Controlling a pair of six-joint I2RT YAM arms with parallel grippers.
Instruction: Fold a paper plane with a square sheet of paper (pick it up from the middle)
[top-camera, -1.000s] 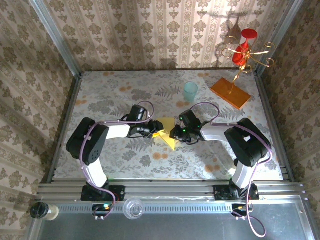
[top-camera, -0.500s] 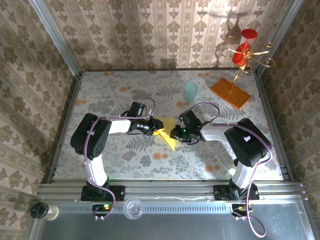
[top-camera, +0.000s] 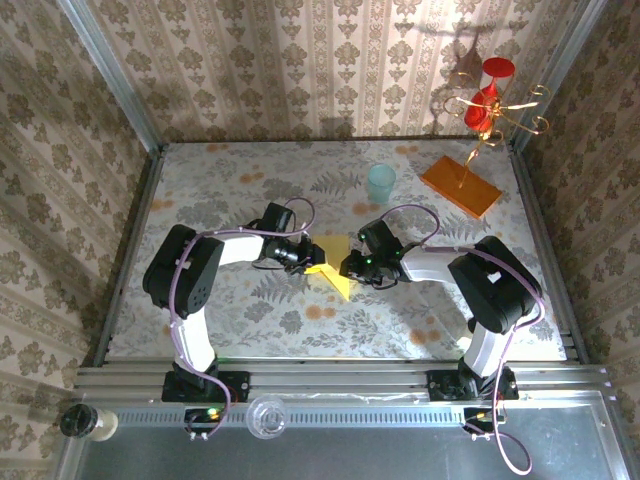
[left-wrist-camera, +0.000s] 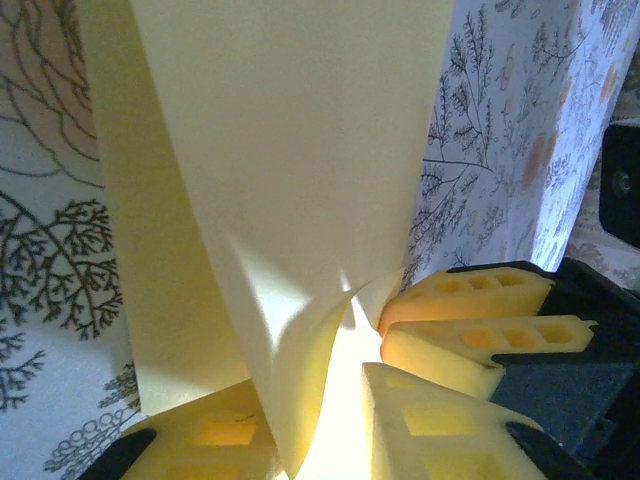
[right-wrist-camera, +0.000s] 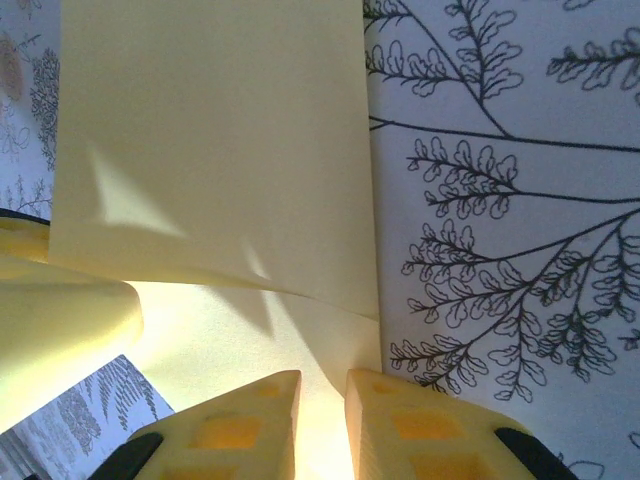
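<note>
The yellow square sheet of paper (top-camera: 337, 277), partly folded, lies mid-table between both grippers. My left gripper (top-camera: 314, 259) reaches it from the left. In the left wrist view a raised flap of the sheet (left-wrist-camera: 300, 150) stands between the left gripper's (left-wrist-camera: 305, 385) fingers, against one pad, with a gap to the other. My right gripper (top-camera: 347, 266) comes from the right. In the right wrist view the right gripper (right-wrist-camera: 322, 380) is part open at the edge of the sheet (right-wrist-camera: 210, 130), a small gap between its fingers. The right gripper's fingers (left-wrist-camera: 470, 300) sit close beside the left ones.
A pale teal cup (top-camera: 381, 183) stands behind the paper. An orange slab (top-camera: 459, 186) with a gold stand (top-camera: 490, 105) holding red glasses sits at the back right. Patterned walls enclose the flowered table (top-camera: 220, 300).
The left gripper has stayed at the paper's left edge and its jaws have narrowed around the raised flap. The right gripper and the sheet have stayed put.
</note>
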